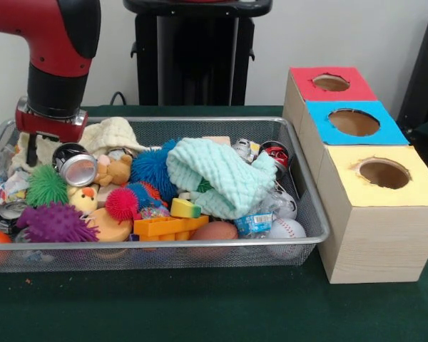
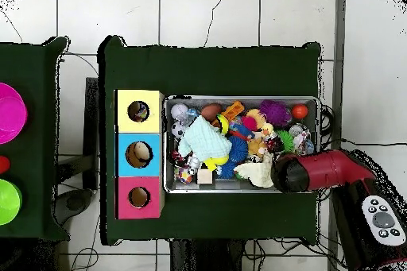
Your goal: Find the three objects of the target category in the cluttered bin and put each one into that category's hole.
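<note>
Bin: wire-mesh bin (image 1: 310, 214) sat on the green table (image 1: 200, 306), packed with clutter to all four rims, with little bare mesh showing except along the far wall.
Open room: bare table lay in front of the bin; only a narrow gap separated the bin's rim from the row of boxes.
Mint cloth: mint-green waffle cloth (image 1: 217, 174) lay heaped on top of the pile near the bin's middle, toward the box side (image 2: 203, 139).
Cream cloth: cream waffle cloth (image 1: 113, 134) lay against the far wall, just beside the arm (image 2: 256, 172).
Dotted cloth: not clearly made out in either view.
Hole: round hole (image 1: 384, 173) opened in the yellow top of the box nearest the front camera, next to the blue-topped box (image 1: 353, 122), with the red-topped box (image 1: 330, 83) beyond.
End effector: end effector (image 1: 32, 149) hung low over the bin's far corner, at the end away from the boxes; whether its fingers were apart or together could not be told, nor whether it touched anything.
Neighbours: a silver can (image 1: 77, 167) and a green spiky ball (image 1: 46, 187) lay near it.
</note>
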Robot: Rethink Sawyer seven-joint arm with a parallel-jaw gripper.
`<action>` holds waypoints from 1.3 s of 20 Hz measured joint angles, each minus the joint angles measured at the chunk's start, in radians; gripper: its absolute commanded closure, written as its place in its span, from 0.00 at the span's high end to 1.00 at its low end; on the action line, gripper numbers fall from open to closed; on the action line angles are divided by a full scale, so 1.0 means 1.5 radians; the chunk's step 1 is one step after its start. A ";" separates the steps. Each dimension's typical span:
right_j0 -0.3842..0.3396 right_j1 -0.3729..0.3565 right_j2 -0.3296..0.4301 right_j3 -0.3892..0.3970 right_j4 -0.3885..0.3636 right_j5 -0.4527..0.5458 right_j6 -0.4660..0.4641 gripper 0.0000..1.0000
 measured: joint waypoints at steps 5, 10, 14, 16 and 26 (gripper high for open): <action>-0.001 -0.021 0.019 -0.003 0.050 0.090 -0.045 1.00; -0.003 -0.044 0.053 -0.019 0.116 0.212 -0.103 1.00; -0.004 -0.055 0.070 -0.026 0.127 0.234 -0.123 1.00; -0.005 -0.058 0.077 -0.029 0.128 0.235 -0.128 1.00; -0.031 -0.066 0.086 -0.036 0.111 0.198 -0.128 1.00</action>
